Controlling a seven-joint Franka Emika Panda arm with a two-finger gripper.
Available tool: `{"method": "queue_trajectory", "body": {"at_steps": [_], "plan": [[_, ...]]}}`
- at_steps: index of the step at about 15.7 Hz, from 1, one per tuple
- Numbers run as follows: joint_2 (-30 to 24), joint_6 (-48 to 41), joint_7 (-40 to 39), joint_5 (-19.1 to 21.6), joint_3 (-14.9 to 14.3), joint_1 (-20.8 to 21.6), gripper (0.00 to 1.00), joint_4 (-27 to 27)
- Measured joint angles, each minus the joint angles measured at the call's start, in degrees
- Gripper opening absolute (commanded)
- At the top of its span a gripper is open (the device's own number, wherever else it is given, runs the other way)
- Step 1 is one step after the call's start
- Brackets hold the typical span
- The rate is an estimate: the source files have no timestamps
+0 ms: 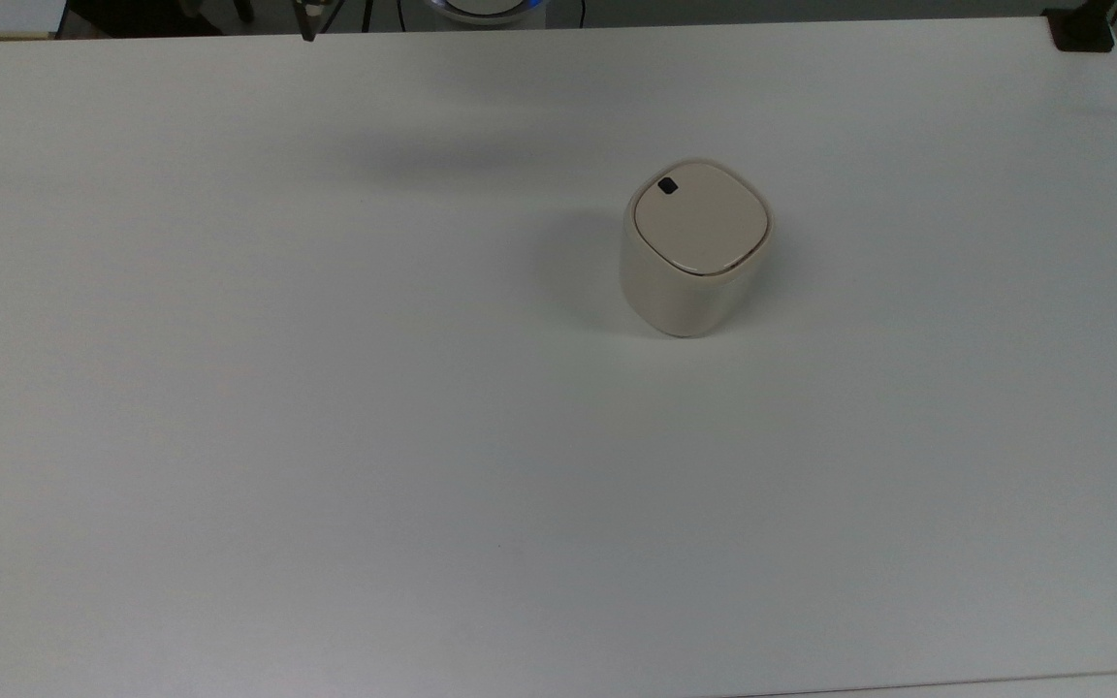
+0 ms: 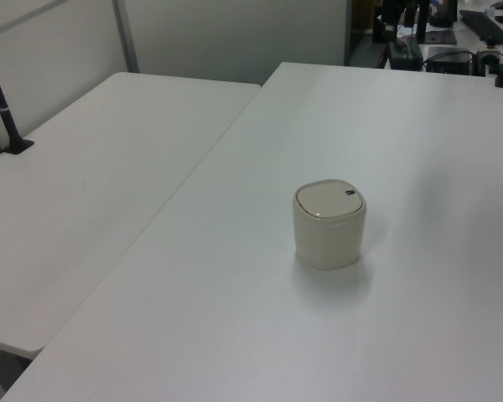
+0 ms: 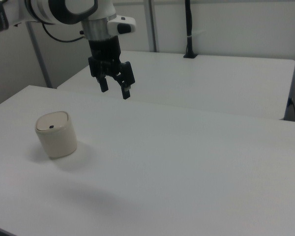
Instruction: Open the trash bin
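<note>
The cream trash bin [image 1: 696, 250] stands upright on the white table, its flat lid on top and a small black button [image 1: 667, 186] near the lid's far-left corner in the top view. The bin [image 2: 329, 223] sits mid-table in the left view, and the bin [image 3: 56, 134] appears at the right view's left. My gripper [image 3: 115, 91] hangs high above the table in the right view, up and to the right of the bin and well apart from it. It is open, with nothing between its black fingers.
The white table [image 1: 326, 436] spreads wide around the bin. A second white table [image 2: 92, 193] adjoins it at the left view's left. A black pole clamp [image 2: 8, 126] stands on that table, and another clamp [image 1: 1082, 34] sits at the top view's far-right corner.
</note>
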Motion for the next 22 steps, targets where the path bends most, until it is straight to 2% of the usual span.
{"method": "queue_trajectory", "body": {"at_steps": [4, 15, 16, 17, 21, 22], "plan": [[0.02, -0.11, -3.53, 2.11, 0.06, 0.83, 1.00, -0.02], [0.18, -0.14, -4.87, 2.25, 0.06, 1.12, 1.00, -0.08], [0.19, -0.14, -5.20, 2.25, 0.06, 1.11, 0.92, -0.08], [0.21, -0.14, -5.59, 2.25, 0.06, 1.11, 0.78, -0.08], [0.75, -0.14, -9.67, 3.24, 0.07, 1.13, 0.12, -0.37], [1.19, -0.14, -11.03, 4.47, 0.06, 1.13, 0.04, -0.42]]}}
